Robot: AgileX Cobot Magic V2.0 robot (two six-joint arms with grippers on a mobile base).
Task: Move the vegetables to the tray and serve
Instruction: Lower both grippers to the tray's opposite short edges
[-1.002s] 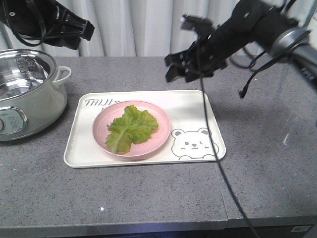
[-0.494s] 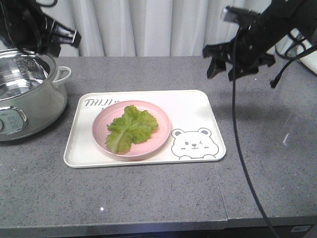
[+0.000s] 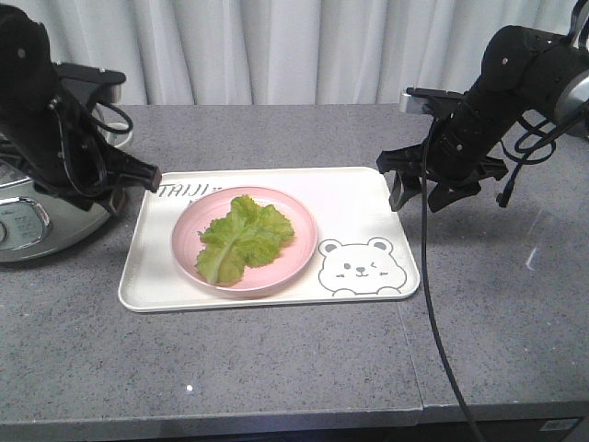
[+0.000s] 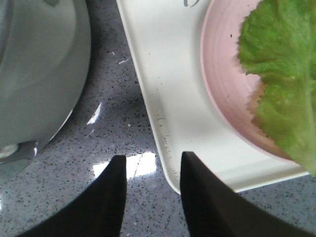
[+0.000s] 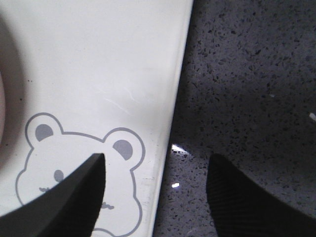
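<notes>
Status: the lettuce leaf [image 3: 244, 238] lies flat on the pink plate [image 3: 184, 260], and the plate sits left of centre on the tray [image 3: 354, 195]. The tray rests on the grey counter [image 3: 276, 359] beside the electric pot [image 3: 18, 221]. Judged from this layout, the transfer part is complete, since the leaf is already on the tray by way of the plate. The serving part is not yet done.

Left end effector [image 4: 153, 160]: fingers spread, straddling the tray's left rim near its front corner, with nothing clamped.

Right end effector [image 5: 158, 159]: fingers spread wide, one over the bear drawing [image 5: 79, 168] and the other over bare counter, with the right rim running between them. Nothing is clamped here either.

Height of the fingertips relative to the rim cannot be told from these views. No contact is confirmed.

Remaining, as a judgement: press each pair of fingers onto its rim, raise both sides level so plate and leaf do not slide, then carry the tray out. Main risk is uneven lifting.
</notes>
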